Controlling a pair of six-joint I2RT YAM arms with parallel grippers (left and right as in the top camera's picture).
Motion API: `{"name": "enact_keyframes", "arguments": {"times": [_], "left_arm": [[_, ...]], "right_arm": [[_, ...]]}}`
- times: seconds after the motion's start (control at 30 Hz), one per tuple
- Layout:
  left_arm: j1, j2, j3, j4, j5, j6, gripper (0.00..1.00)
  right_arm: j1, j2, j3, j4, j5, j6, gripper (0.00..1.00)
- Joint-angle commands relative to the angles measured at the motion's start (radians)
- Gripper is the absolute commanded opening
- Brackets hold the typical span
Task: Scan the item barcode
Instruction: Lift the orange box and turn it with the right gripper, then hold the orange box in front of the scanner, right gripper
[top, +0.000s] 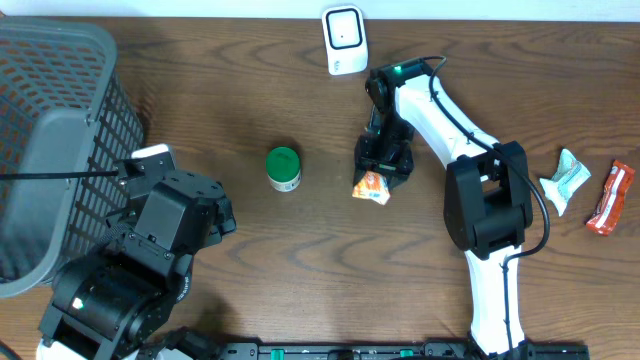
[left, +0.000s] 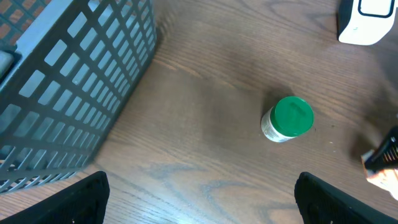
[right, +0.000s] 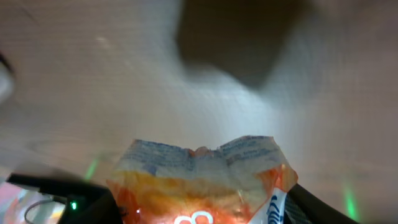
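Note:
An orange and white snack packet (top: 371, 187) sits between the fingers of my right gripper (top: 384, 163) near the table's middle; the jaws are closing on it. In the right wrist view the packet (right: 202, 180) fills the space between the dark fingers, its crimped white end pointing away. A white barcode scanner (top: 343, 39) stands at the table's back edge, and its corner shows in the left wrist view as the scanner (left: 367, 22). My left gripper (left: 199, 202) hovers open over bare wood at the front left, with nothing between its fingers.
A green-lidded jar (top: 283, 168) stands left of the packet, also the jar (left: 286, 118) in the left wrist view. A grey mesh basket (top: 50, 140) fills the left side. A pale green wrapper (top: 566, 181) and a red bar (top: 610, 198) lie at the right.

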Motion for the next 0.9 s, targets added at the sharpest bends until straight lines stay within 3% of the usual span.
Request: {"name": "enact_keyframes", "arguments": {"times": [0.0, 0.13, 0.6, 0.87], "left_arm": [[0.004, -0.001, 0.006, -0.003, -0.016, 0.006, 0.95], [0.004, -0.001, 0.006, -0.003, -0.016, 0.006, 0.95], [0.004, -0.001, 0.006, -0.003, -0.016, 0.006, 0.96], [0.004, -0.001, 0.006, -0.003, -0.016, 0.006, 0.95]], "right_arm": [[-0.009, -0.036, 0.018, 0.107, -0.003, -0.057, 0.55], [-0.009, -0.037, 0.019, 0.252, 0.064, -0.062, 0.50], [-0.009, -0.038, 0.158, 0.670, 0.382, -0.257, 0.55], [-0.009, -0.026, 0.147, 0.971, 0.393, -0.353, 0.53]]}}
